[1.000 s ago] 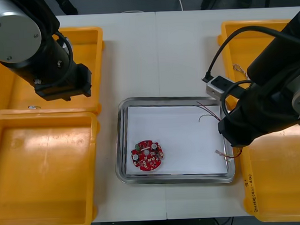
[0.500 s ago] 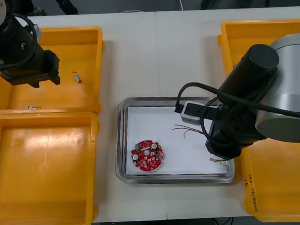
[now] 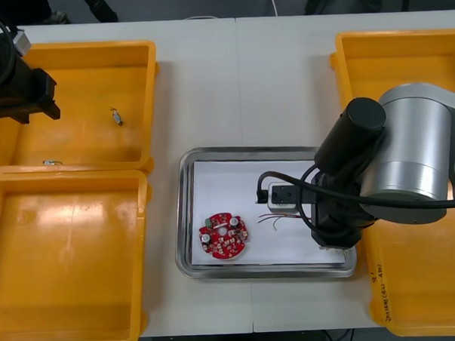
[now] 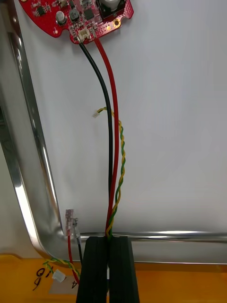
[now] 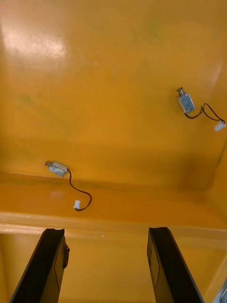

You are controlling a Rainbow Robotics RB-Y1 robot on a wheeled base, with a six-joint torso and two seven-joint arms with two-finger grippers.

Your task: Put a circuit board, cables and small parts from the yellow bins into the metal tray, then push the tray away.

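Metal tray (image 3: 182, 218), white inside, held the round red circuit board (image 3: 223, 236) at near left, with cables (image 4: 115, 161) to its right. Right gripper (image 4: 108, 239) sat at the tray's rim, fingers pinched on the cables. Left gripper (image 5: 106, 232) hung spread over the far left yellow bin (image 3: 79, 52), which held two small metal parts (image 3: 116, 116). A strip of table (image 3: 208, 81) separated the tray from the left bins.

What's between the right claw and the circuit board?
Right wrist view: a black wire and a red wire, plus a twisted cable, hang above the white tray floor and run into the shut right claw.
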